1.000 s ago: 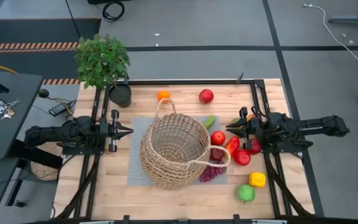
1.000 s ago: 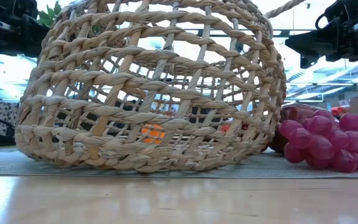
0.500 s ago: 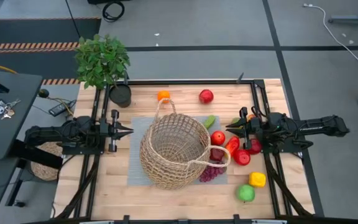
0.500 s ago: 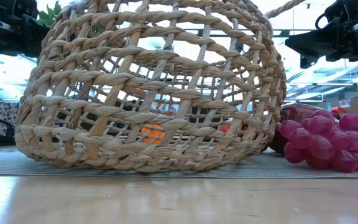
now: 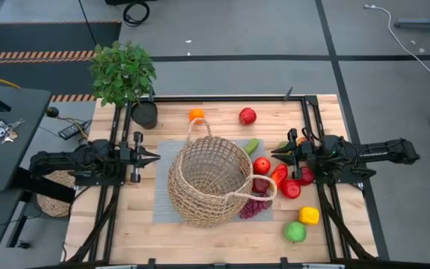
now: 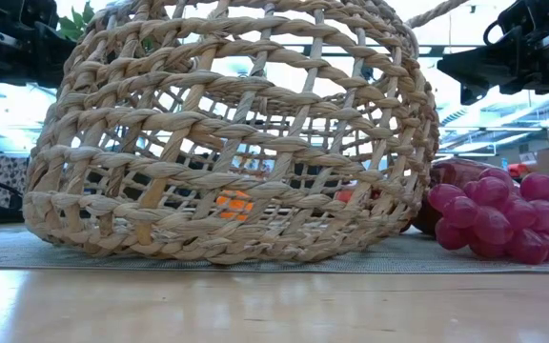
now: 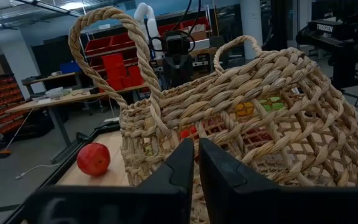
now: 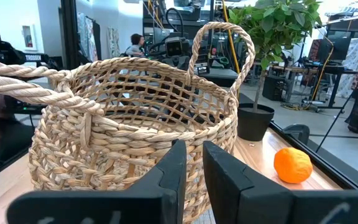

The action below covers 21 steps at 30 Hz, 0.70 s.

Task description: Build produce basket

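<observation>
Basket [image 5: 209, 180] is sitting upright on a grey mat [image 5: 164, 202] at mid-table, holding nothing, one loop handle standing up, the other flopped out to the right.

Left gripper [image 5: 157, 157] is hovering just beside the basket's left side, fingers [image 7: 180, 168] pressed together, gripping nothing. Right gripper [image 5: 273, 153] is hovering over the produce to the basket's right, fingers [image 8: 174, 167] slightly apart and holding nothing.

Produce count, high view:
- one orange [image 5: 195, 114] and one red apple [image 5: 248, 115] lying near the far edge;
- one green piece [image 5: 252, 146];
- a red cluster [image 5: 281, 178] beside the basket, number unclear;
- one grape bunch [image 5: 253, 207] touching the basket;
- one yellow piece [image 5: 309, 215], one green apple [image 5: 295, 232].

One potted plant [image 5: 123, 73] is standing at the far-left corner.
</observation>
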{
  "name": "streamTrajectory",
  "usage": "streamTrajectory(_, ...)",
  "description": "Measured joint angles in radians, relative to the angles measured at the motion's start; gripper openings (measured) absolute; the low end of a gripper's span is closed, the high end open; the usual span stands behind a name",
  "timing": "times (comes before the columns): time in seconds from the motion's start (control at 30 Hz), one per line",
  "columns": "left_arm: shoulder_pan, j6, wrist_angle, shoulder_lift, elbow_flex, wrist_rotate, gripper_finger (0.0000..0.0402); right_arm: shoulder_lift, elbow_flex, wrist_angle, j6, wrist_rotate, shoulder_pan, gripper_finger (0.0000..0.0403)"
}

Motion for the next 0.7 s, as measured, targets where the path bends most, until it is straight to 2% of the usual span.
streamTrajectory(0.27, 0.000, 0.000, 0.000, 0.000, 0.000, 0.000, 0.0040, 0.000, 0.000, 0.000, 0.000, 0.000, 0.000, 0.0062)
streamTrajectory(0.53, 0.000, -0.006, 0.009, 0.000, 0.000, 0.000, 0.0033, 0.000, 0.000, 0.000, 0.000, 0.000, 0.000, 0.0062)
streamTrajectory(0.7, 0.000, -0.108, 0.047, 0.000, 0.000, 0.001, 0.0037, 0.000, 0.000, 0.000, 0.000, 0.000, 0.000, 0.0062)
